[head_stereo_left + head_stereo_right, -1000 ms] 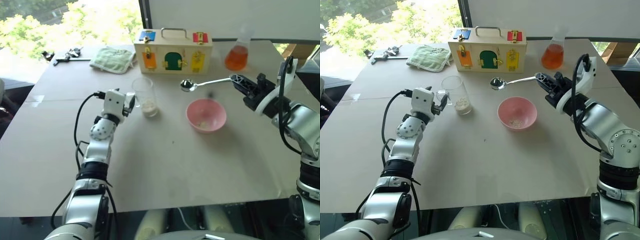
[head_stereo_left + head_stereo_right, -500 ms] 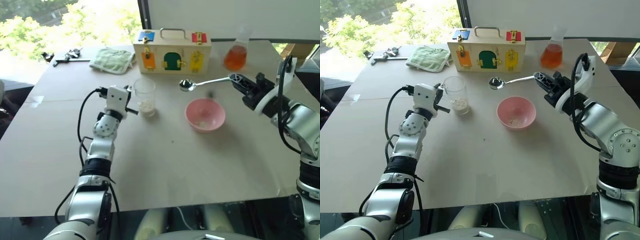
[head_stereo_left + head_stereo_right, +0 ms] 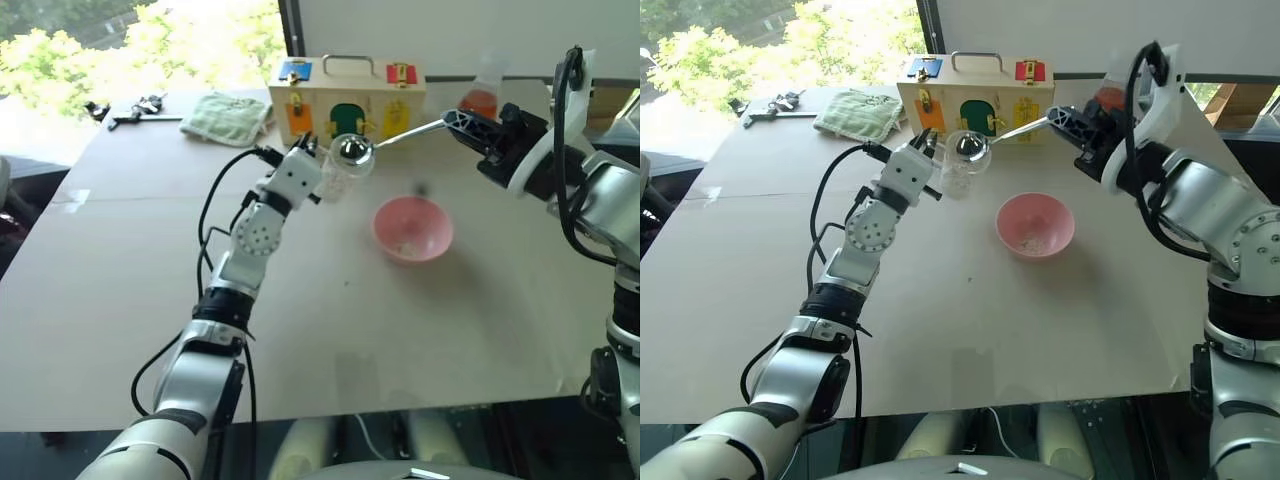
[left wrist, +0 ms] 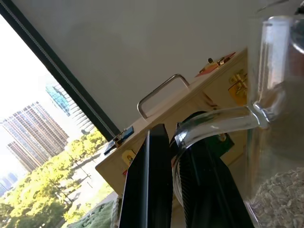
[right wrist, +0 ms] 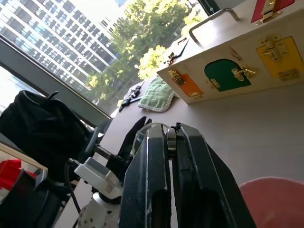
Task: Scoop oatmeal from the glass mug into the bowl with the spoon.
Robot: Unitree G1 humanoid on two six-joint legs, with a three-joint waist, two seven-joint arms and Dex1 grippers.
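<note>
Since 1 second ago, my left gripper (image 4: 173, 185) has closed on the glass mug (image 3: 962, 172) by its handle and lifted it off the table (image 3: 940, 330), carrying it toward 2 o'clock, so it is now hanging tilted in front of the wooden latch box (image 3: 977, 95). In the left wrist view I am seeing the clear handle loop pinched between the 2 black fingers (image 4: 147, 190), with the oatmeal (image 4: 280, 194) sitting as a pale flaky heap low inside the glass.

My right gripper (image 5: 169, 142) is staying clamped on the spoon (image 3: 385, 140), its 2 fingers pressed together around the thin handle. It has also risen, and the spoon's shiny oval bowl is now hovering right at the mug's rim, at about 9 o'clock from the right gripper.

I am seeing the bowl (image 3: 1035, 225) resting on the table at roughly 5 o'clock from the mug, well apart from it, with a few pale flakes lying in its bottom. A green cloth (image 3: 858, 115) is lying at 9 o'clock from the latch box, and a flask of orange liquid (image 3: 482, 98) is standing at 3 o'clock from it, partly hidden behind my right arm.
</note>
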